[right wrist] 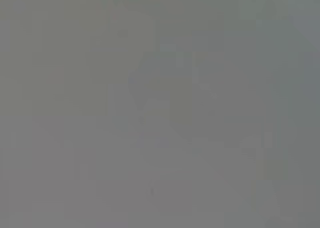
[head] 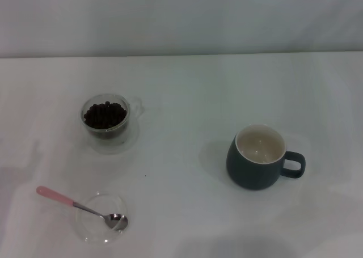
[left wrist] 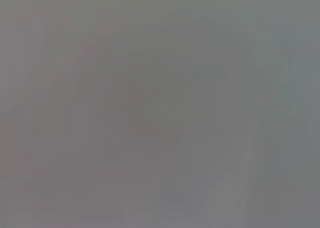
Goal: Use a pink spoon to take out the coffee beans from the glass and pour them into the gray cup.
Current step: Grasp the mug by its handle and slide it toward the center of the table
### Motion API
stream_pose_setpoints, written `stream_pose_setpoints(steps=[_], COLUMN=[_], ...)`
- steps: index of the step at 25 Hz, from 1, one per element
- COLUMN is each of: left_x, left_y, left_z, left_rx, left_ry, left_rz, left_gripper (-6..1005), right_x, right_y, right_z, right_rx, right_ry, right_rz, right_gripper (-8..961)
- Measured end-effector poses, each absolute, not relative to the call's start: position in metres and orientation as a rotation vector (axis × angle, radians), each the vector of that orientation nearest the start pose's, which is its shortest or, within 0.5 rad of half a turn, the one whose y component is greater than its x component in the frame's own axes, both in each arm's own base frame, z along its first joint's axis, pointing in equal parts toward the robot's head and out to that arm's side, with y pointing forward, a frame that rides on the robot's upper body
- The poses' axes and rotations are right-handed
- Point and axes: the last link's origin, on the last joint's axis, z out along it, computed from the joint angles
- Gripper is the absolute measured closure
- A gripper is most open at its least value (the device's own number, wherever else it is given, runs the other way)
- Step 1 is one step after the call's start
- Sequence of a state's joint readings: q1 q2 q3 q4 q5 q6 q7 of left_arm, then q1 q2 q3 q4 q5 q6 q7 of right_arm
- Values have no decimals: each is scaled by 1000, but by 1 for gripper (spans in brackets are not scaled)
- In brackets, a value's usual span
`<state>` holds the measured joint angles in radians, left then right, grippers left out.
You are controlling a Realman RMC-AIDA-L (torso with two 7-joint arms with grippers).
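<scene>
In the head view, the clear glass [head: 105,123] stands at the left of the white table with a heap of dark coffee beans [head: 104,115] inside. The pink spoon [head: 81,207] lies at the front left, its metal bowl resting in a shallow clear dish [head: 97,221] and its pink handle pointing left. The gray cup [head: 260,157] stands upright at the right, cream inside, handle pointing right, with no beans visible in it. Neither gripper shows in the head view. Both wrist views show only a blank grey blur.
A white wall rises behind the table's far edge [head: 181,55]. Bare white tabletop [head: 181,156] lies between the glass and the gray cup.
</scene>
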<state>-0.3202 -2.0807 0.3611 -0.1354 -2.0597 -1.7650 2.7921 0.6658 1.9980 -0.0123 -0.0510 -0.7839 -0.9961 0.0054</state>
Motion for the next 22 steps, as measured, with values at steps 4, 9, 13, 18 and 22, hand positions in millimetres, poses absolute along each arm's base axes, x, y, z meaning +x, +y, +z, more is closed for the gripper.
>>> stream_pose_setpoints(steps=[4, 9, 13, 18, 22], left_x=[-336, -347, -352, -354, -358], left_y=[249, 253, 251, 248, 242], left_z=[19, 16, 17, 19, 20], left_rx=[-1389, -1381, -1362, -1359, -1351], left_ry=[-488, -554, -575, -572, -574], left_rz=[-1038, -986, -967, -957, -945], left_gripper=[126, 126, 126, 127, 127], right_x=[362, 358, 354, 349, 344], right_y=[393, 391, 394, 396, 395], right_z=[107, 104, 100, 91, 88], right_rx=[-1060, -1056, -1099, -1185, -1311], right_ry=[581, 601, 605, 615, 633], right_rz=[552, 629, 653, 707, 798], right_gripper=[109, 109, 110, 110, 110])
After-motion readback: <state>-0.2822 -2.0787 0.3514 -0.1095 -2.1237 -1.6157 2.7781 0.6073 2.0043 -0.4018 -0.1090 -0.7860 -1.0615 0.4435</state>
